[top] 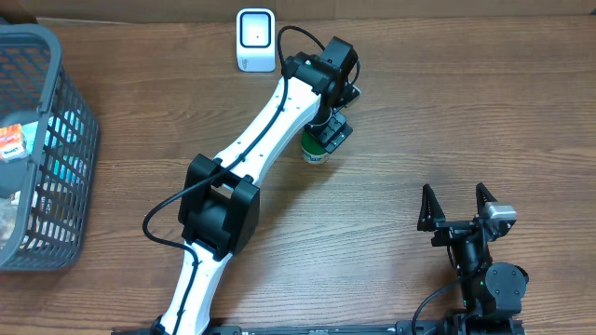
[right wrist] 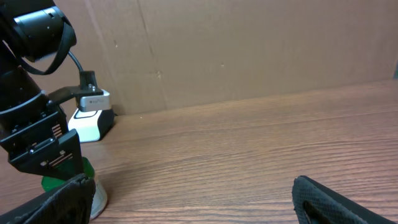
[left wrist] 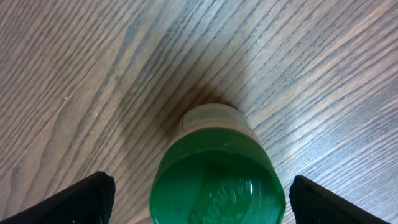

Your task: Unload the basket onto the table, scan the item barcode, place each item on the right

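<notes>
The item is a small white bottle with a green cap (left wrist: pixel 217 180), standing upright on the wooden table (top: pixel 419 112). In the overhead view the bottle (top: pixel 315 152) shows just below my left gripper (top: pixel 328 130). My left gripper (left wrist: pixel 202 199) is open astride the cap, with a gap of bare wood on each side between the black fingers (left wrist: pixel 74 202) and the cap. No barcode shows in any view. My right gripper (top: pixel 456 207) stands open and empty near the front right; its fingers (right wrist: pixel 342 199) frame bare table. From there the bottle (right wrist: pixel 93 186) is at the far left.
A white barcode scanner (top: pixel 256 39) stands at the back edge, a short way left of and behind the bottle, and shows again as the scanner (right wrist: pixel 90 118) before the cardboard wall. A grey plastic basket (top: pixel 56 121) holding packaged goods fills the left side.
</notes>
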Controlling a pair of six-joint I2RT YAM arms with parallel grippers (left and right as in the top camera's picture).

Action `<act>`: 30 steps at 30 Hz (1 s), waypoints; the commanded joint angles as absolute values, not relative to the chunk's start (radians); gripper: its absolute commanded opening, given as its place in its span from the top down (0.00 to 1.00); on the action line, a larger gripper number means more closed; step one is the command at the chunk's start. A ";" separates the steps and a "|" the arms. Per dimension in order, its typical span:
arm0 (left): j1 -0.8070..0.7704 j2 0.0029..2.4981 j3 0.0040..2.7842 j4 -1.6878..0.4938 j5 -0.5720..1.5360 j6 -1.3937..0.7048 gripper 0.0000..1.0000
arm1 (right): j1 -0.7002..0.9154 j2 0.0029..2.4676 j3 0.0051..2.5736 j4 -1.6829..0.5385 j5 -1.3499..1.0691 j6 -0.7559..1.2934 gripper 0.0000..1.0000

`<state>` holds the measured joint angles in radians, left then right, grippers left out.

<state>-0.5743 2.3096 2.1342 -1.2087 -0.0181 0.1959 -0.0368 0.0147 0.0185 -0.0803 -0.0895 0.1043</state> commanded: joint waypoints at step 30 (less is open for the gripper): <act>-0.567 2.285 2.032 -1.219 0.043 -0.353 0.44 | -0.033 0.004 0.008 -0.076 -0.091 0.103 0.00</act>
<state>-0.5678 2.3066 2.0407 -1.1873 0.0479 -0.0669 -0.0368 0.0147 0.0185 -0.0803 -0.0898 0.1040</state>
